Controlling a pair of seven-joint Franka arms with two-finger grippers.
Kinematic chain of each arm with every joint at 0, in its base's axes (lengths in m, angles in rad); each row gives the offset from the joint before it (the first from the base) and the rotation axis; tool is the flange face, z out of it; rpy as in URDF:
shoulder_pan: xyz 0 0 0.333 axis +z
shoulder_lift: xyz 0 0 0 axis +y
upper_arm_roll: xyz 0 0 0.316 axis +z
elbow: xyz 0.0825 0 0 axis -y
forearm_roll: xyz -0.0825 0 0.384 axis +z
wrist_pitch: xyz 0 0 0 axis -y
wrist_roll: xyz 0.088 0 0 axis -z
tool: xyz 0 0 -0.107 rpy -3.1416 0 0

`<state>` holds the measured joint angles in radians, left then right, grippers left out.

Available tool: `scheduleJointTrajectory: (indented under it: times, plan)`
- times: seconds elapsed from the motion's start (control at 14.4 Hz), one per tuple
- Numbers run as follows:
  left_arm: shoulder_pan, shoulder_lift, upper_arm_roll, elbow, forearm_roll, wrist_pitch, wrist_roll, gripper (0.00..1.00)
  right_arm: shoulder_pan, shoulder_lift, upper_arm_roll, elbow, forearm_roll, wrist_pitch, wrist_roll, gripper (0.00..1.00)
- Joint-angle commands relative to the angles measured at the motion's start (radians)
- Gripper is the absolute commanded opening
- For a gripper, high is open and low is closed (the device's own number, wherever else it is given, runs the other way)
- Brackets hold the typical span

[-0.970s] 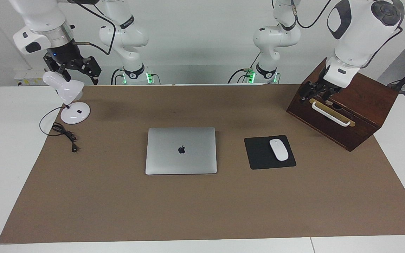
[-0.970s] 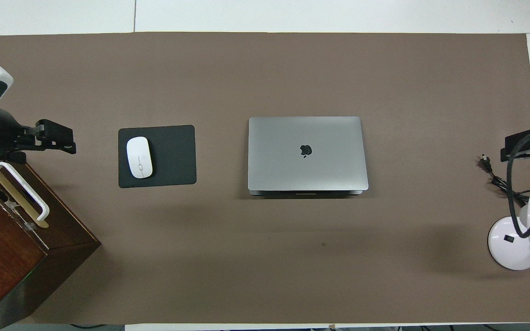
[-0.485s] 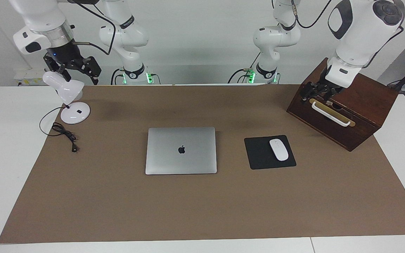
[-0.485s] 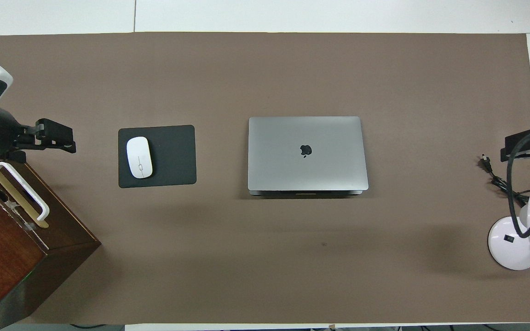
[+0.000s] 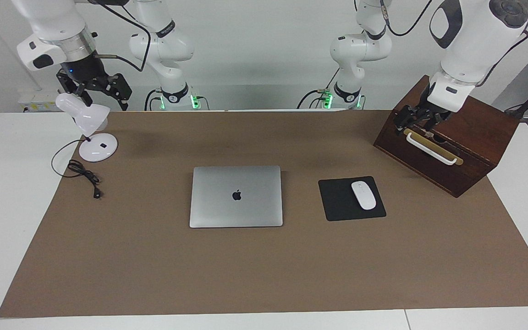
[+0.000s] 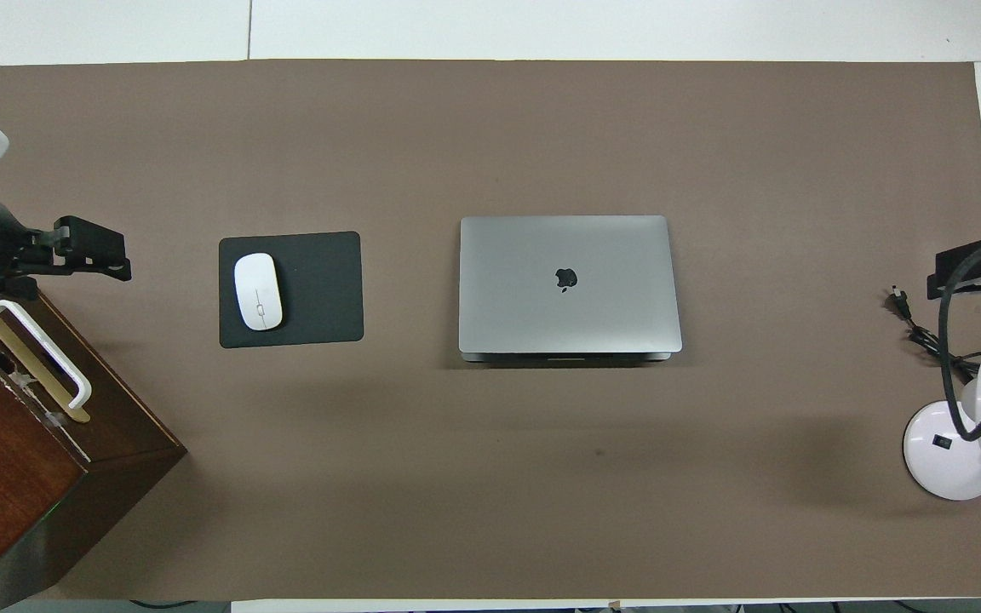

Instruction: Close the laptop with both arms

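Lifting slightly from where it hung a second ago, the left gripper (image 5: 417, 120) is hovering over the wooden box (image 5: 470, 151) just above its white handle (image 5: 430, 147), fingers spread and holding nothing. At the right arm's end of the table, the right gripper (image 5: 95, 87) is hanging unchanged over the white desk lamp (image 5: 85, 120), its jaws likewise parted and empty.

Between the 2 arms, well apart from both, the laptop (image 5: 236, 196) is lying in the middle of the brown mat (image 5: 264, 275) with its lid still slightly open, beside the black mouse pad (image 5: 337, 201) and white mouse (image 5: 363, 195).

Thin, stiff metal, it is probably fairly light and slippery; pressing flat on the lid near its 2 outer corners looks safer than pinching it.
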<state>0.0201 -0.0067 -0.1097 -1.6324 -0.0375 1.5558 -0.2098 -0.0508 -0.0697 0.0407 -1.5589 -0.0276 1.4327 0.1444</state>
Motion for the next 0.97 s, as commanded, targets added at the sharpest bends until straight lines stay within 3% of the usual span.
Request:
scheduleJointTrajectory:
  times: [0.0,0.9]
  plan:
    - [0.0,-0.022,-0.002,0.012,0.021,-0.057,0.003,1.0,-0.023,-0.01,0.011,0.0,0.0,-0.006,-0.023,1.0]
    - [0.001,-0.05,-0.001,0.0,0.021,-0.056,0.012,1.0,-0.023,-0.01,0.011,0.0,0.008,0.0,-0.022,1.0]
